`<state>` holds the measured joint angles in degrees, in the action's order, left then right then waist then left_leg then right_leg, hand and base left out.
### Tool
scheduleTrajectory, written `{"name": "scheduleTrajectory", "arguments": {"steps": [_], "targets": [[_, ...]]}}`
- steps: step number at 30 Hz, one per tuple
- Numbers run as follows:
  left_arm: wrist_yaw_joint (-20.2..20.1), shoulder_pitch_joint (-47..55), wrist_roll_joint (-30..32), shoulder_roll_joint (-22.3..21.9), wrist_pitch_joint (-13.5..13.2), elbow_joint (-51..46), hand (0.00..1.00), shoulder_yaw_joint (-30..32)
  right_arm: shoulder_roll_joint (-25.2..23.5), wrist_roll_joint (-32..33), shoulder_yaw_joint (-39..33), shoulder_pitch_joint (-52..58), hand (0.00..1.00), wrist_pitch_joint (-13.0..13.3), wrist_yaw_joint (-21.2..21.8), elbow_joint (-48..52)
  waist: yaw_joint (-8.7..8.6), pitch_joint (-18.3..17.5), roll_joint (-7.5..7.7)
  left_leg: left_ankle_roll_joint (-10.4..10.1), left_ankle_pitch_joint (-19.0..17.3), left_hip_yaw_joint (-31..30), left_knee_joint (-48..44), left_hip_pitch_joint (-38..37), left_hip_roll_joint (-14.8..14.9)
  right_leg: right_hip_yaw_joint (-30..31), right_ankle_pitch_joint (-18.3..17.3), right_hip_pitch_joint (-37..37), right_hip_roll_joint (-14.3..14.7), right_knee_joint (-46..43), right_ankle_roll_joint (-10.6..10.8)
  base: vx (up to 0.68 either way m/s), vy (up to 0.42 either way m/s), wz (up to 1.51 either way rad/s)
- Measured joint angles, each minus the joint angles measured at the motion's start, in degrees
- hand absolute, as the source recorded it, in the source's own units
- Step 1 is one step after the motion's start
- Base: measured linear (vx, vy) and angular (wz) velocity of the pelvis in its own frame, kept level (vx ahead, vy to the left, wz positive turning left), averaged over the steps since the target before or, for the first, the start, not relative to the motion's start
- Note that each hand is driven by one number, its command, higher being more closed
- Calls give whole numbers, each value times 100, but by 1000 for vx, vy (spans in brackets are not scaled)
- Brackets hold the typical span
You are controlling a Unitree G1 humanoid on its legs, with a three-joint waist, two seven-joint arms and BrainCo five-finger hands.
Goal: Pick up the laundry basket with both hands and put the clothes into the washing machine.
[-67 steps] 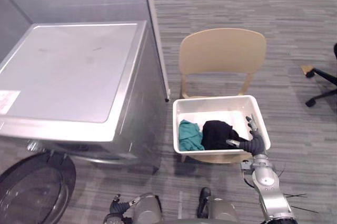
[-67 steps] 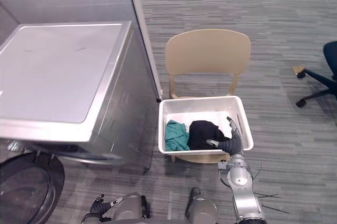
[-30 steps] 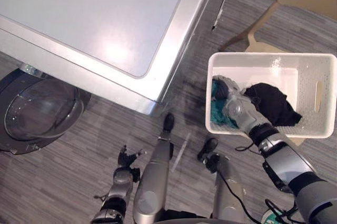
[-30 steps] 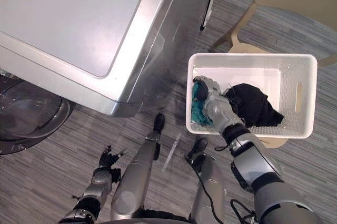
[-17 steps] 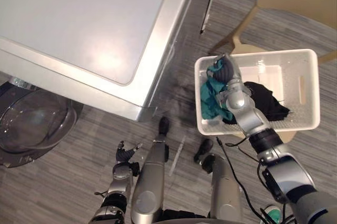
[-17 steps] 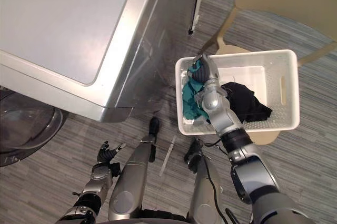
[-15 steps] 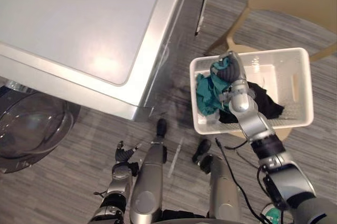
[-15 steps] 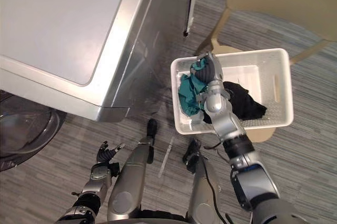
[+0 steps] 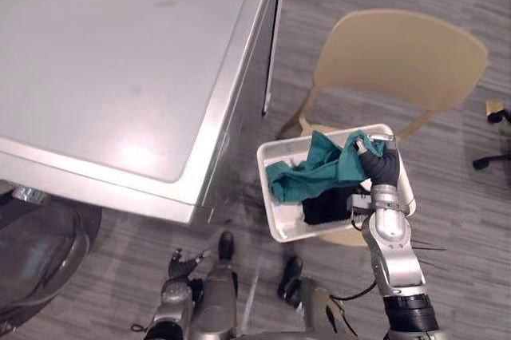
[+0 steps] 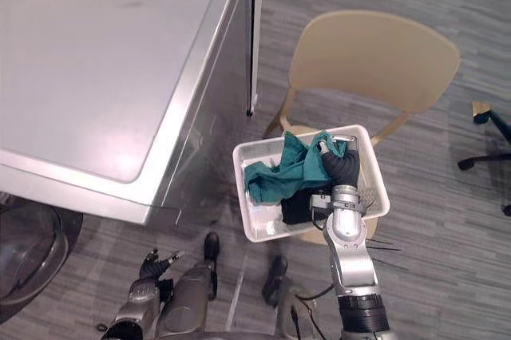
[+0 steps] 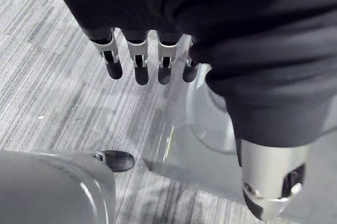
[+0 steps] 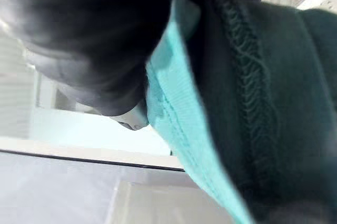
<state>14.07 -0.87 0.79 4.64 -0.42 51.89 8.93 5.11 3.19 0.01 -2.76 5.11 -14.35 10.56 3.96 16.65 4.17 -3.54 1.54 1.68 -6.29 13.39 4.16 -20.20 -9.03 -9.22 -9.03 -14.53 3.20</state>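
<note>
Two garments are in play. A teal one is lifted partly out of the white laundry basket, and a black one lies on the basket's floor beneath it. The right hand is above the basket's right side. Its fingers are curled tight on one edge of the teal garment, and the rest of the cloth drapes down toward the basket's left wall. In the right wrist view the teal fabric lies pressed against the hand's dark cover.

The basket sits on the seat of a tan chair, just beside the right side of the washing machine. The machine's grey top takes up the upper left of both eye views. Its round door stands open at the lower left, low near the striped grey floor.

The left hand hangs low near that door, well apart from the basket. Its fingers are loose and straight, holding nothing.
</note>
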Motion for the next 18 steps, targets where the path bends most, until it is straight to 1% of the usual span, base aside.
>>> {"name": "scheduleTrajectory", "arguments": {"steps": [3, 5, 7, 8, 9, 10, 11, 12, 13, 14, 15, 16, 18], "targets": [[-46, 186, 1, -3, -7, 54, 0, 36, -275, 755, 32, 273, 100, 264, 257, 306, 1, -249, -1, 34, -34, 36, 44, -283, -26, 86, 65, 313, 16, 219, 52, 81, -6, -11], [-75, 236, 0, 4, -5, 65, 0, 75, -378, 1048, 84, 213, 100, 369, 346, 341, 19, -289, 2, 49, -80, 181, 29, -420, -35, 269, 71, 337, 4, 162, 55, 13, 27, -39], [-141, 258, 0, 38, -5, 84, 0, 78, -437, 1327, 230, 178, 100, 409, 392, 340, 11, -285, -6, 60, -213, 250, -138, -481, -33, 473, 69, 293, 3, -80, 56, -37, 45, -33], [-159, 257, 3, 53, -4, 94, 0, 70, -451, 1482, 282, 221, 100, 460, 450, 340, -14, -280, -15, 92, -249, 165, -314, -462, -38, 699, 68, 255, 1, -311, 58, -76, 36, 9], [-161, 254, 13, 47, -1, 103, 0, 74, -453, 1554, 276, 229, 100, 507, 453, 357, -13, -283, -54, 174, -304, -28, -439, -379, -8, 1018, 52, 233, 41, -504, 85, -88, 17, 29], [-161, 248, 14, 43, -3, 103, 0, 75, -456, 1596, 262, 227, 100, 526, 452, 410, -11, -284, -72, 192, -322, -94, -445, -346, 7, 1193, -31, 188, 58, -675, 195, -105, -18, 76], [-158, 221, 15, -1, -3, 107, 0, 81, -474, 1648, 259, 241, 100, 589, 445, 584, -47, -290, -81, 177, -364, -369, -492, -251, -66, 1542, -370, -41, -21, -1526, 199, -63, -33, 94], [-155, 209, 14, 0, -4, 100, 0, 90, -478, 1647, 265, 256, 100, 597, 441, 672, -42, -289, -83, 159, -350, -529, -576, -161, -126, 1725, -472, -95, -32, -1944, 235, -88, -128, 134], [-152, 222, 0, -33, 5, 53, 0, 220, -472, 1641, 278, 251, 100, 602, 436, 813, 19, -313, -60, 139, -338, -759, -762, -8, -236, 2155, -588, -77, -25, -2648, 402, -111, -204, 131], [-112, 294, -2, -66, 7, 42, 0, 356, -483, 1627, 407, 204, 100, 602, 429, 950, 59, -389, -71, 115, -324, -1002, -960, 214, -343, 2505, -613, 61, 5, -2900, 429, -150, -246, 122], [-104, 326, -2, -84, 5, 36, 0, 391, -480, 1616, 470, 157, 100, 603, 423, 1022, 77, -411, -89, 97, -313, -1089, -1063, 330, -368, 2680, -680, 162, 38, -2881, 425, -245, -298, 99], [-11, 398, -30, -199, -3, -1, 0, 439, -478, 1496, 527, -51, 100, 613, 393, 1130, 241, -486, -216, 34, -274, -1245, -1419, 751, -333, 2942, -1219, 424, 259, -2305, 317, -182, -206, 65], [-5, 462, -69, -286, -30, -107, 0, 425, -469, 1477, 523, -133, 100, 642, 311, 1141, 331, -555, -322, -123, -164, -1367, -1460, 956, -277, 2622, -1563, 565, 335, -1904, 151, -278, -242, 54]]}}
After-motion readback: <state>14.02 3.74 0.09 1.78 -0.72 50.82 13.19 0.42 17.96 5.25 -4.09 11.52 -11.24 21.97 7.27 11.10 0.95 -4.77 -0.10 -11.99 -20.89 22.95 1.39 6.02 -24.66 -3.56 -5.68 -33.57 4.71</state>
